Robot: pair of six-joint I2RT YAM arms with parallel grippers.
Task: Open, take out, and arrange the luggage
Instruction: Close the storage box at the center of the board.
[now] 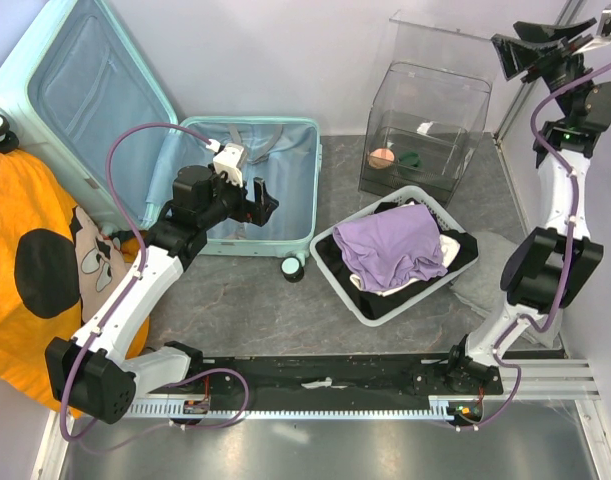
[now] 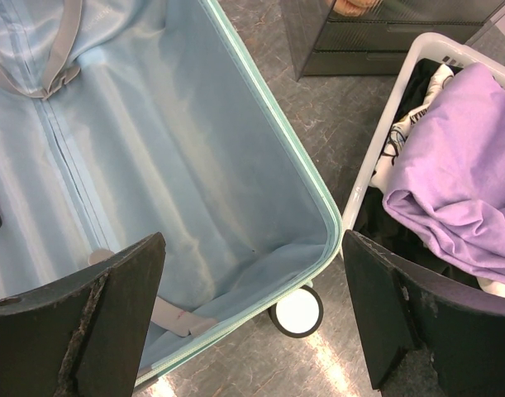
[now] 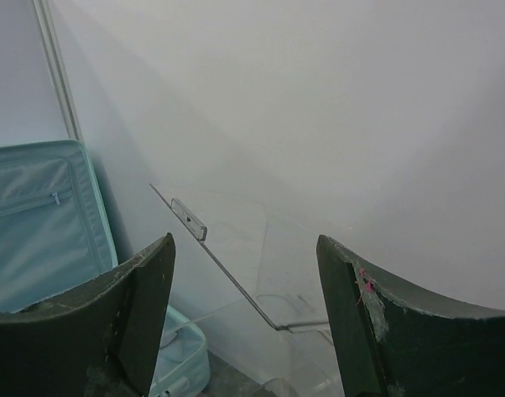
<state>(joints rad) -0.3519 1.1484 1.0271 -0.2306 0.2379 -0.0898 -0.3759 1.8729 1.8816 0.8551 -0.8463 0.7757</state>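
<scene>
The mint luggage (image 1: pixel 285 165) lies open, its lid leaning against the back-left wall and its base flat on the table. The base shows pale blue lining (image 2: pixel 153 149), grey straps (image 2: pixel 62 41) and a small black object. My left gripper (image 1: pixel 257 200) hovers open over the base's near right corner, holding nothing; its wrist view shows the rim (image 2: pixel 318 198) and a black-and-white wheel (image 2: pixel 297 310) between the fingers of the left gripper (image 2: pixel 252 240). High at the far right, my right gripper (image 1: pixel 520 50) stands open and empty. In its own view the right gripper (image 3: pixel 244 240) faces the wall and the luggage lid (image 3: pixel 37 223).
A white mesh basket (image 1: pixel 337 283) with purple cloth (image 1: pixel 390 245) and dark clothes sits right of the luggage. Behind it stands a clear plastic box (image 1: pixel 425 130) with its lid (image 3: pixel 235 265) raised. An orange cartoon cloth (image 1: pixel 35 250) covers the left side.
</scene>
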